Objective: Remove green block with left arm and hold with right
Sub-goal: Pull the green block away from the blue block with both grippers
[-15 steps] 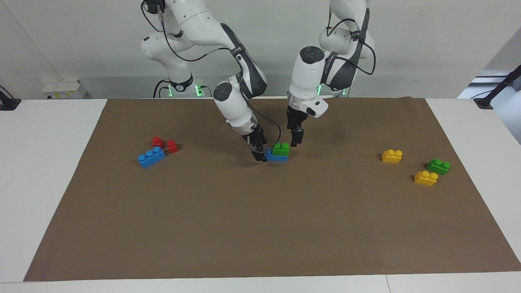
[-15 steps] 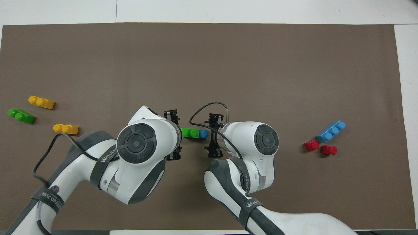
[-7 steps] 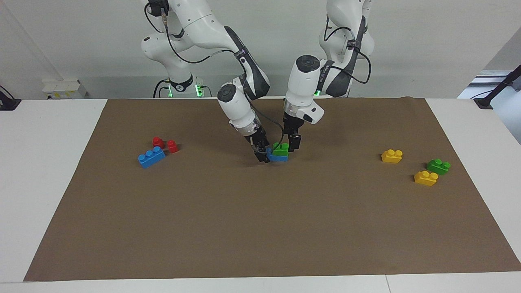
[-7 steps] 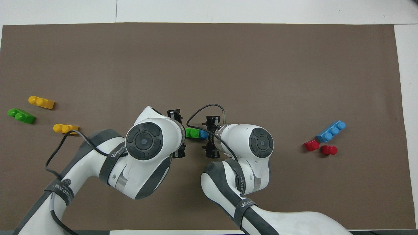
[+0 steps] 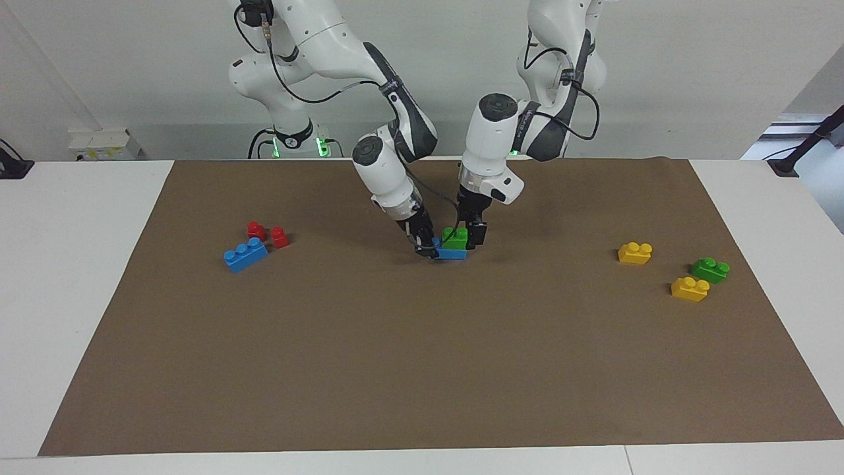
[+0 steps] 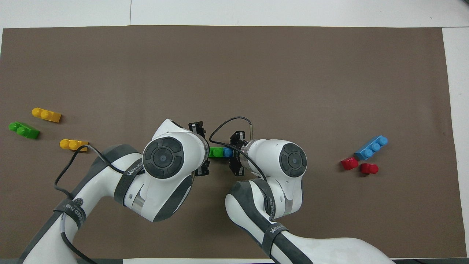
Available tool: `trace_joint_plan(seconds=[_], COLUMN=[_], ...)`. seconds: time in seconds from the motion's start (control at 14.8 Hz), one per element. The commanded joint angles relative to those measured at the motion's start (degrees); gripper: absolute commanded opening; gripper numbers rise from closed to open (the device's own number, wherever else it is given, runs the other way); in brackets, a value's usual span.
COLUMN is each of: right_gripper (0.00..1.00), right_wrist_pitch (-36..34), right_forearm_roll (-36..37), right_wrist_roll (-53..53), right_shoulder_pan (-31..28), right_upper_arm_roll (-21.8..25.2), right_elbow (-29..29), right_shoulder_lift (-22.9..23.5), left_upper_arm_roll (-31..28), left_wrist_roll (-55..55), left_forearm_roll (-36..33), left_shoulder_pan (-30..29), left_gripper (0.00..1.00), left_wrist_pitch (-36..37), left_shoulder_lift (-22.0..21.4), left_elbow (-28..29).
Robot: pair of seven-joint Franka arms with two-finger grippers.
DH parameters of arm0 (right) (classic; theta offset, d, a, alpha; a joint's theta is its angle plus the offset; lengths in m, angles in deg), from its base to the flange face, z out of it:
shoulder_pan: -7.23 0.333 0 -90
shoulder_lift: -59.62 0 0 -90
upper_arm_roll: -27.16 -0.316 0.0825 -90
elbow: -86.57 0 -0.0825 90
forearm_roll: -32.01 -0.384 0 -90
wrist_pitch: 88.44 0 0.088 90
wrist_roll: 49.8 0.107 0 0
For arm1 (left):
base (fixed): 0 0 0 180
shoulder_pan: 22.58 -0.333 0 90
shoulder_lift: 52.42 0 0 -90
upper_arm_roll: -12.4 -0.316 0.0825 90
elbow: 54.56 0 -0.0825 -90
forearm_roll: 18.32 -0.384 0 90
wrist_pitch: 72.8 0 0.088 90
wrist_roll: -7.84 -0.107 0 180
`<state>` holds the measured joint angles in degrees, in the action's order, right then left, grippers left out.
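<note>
The green block (image 5: 455,239) is stuck on top of a blue brick (image 5: 451,254) on the brown mat (image 5: 422,356), in the middle of it. In the overhead view the green block (image 6: 215,152) shows between both wrists, with the blue brick's bare stud (image 6: 228,151) beside it. My left gripper (image 5: 472,236) is open and above the green block's end toward the left arm. It also shows in the overhead view (image 6: 202,149). My right gripper (image 5: 425,249) is closed on the blue brick's bare end, a finger on either side, and also shows from overhead (image 6: 235,154).
A blue three-stud brick (image 5: 245,254) and two red blocks (image 5: 256,229) (image 5: 279,237) lie toward the right arm's end. Two yellow bricks (image 5: 635,253) (image 5: 690,289) and a second green block (image 5: 710,269) lie toward the left arm's end.
My left gripper has come down a little toward the green block's end. My right gripper has moved closer onto the blue brick and its fingers have narrowed. The stacked bricks have not moved.
</note>
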<state>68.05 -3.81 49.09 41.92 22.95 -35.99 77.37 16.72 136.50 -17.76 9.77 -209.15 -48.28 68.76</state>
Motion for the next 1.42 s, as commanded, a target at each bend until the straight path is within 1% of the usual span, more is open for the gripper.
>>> trace_joint_plan(seconds=[0.0,0.47,0.61,0.74,0.81,0.88,0.94,1.01,1.15,1.35], right_gripper=[0.0,0.0,0.0,0.0,0.0,0.0,0.0,0.0,0.0,0.0], right_wrist_pitch=[1.09,1.09,1.18,1.18,1.18,1.18,1.18,1.18,1.18,1.18], right_forearm_roll=[-1.62,-1.62,-1.62,-1.62,-1.62,-1.62,-1.62,-1.62,-1.62,-1.62], right_wrist_roll=[0.16,0.16,0.16,0.16,0.16,0.16,0.16,0.16,0.16,0.16], right_shoulder_pan=[0.37,0.46,0.72,0.72,0.72,0.72,0.72,0.72,0.72,0.72], right_upper_arm_roll=[0.08,0.08,0.08,0.08,0.08,0.08,0.08,0.08,0.08,0.08], right_elbow=[0.56,0.56,0.56,0.56,0.56,0.56,0.56,0.56,0.56,0.56], right_shoulder_lift=[0.62,0.62,0.62,0.62,0.62,0.62,0.62,0.62,0.62,0.62], left_upper_arm_roll=[-0.9,-0.98,-0.98,-0.98,-0.98,-0.98,-0.98,-0.9,-0.81,-0.72], left_wrist_roll=[1.15,1.41,1.85,1.77,1.77,1.77,1.77,0.46,-2.97,-3.16], left_forearm_roll=[0.5,0.33,0.06,-0.02,-0.2,-1.25,-1.52,-1.78,-1.96,-1.96], left_shoulder_pan=[1.04,2.1,2.19,2.19,2.19,2.19,2.19,2.19,2.19,1.84], left_gripper=[1.0,1.0,1.0,0.99,0.89,0.71,0.48,0.0,0.0,0.0], left_wrist_pitch=[-2.34,-2.6,-3.48,-3.57,-3.4,-3.31,-3.22,-3.22,-3.48,-3.05], left_shoulder_lift=[1.03,1.56,2.79,3.06,3.15,3.15,3.23,3.15,3.06,2.45], left_elbow=[0.77,1.65,1.65,1.56,1.39,1.3,1.13,1.04,0.95,0.95])
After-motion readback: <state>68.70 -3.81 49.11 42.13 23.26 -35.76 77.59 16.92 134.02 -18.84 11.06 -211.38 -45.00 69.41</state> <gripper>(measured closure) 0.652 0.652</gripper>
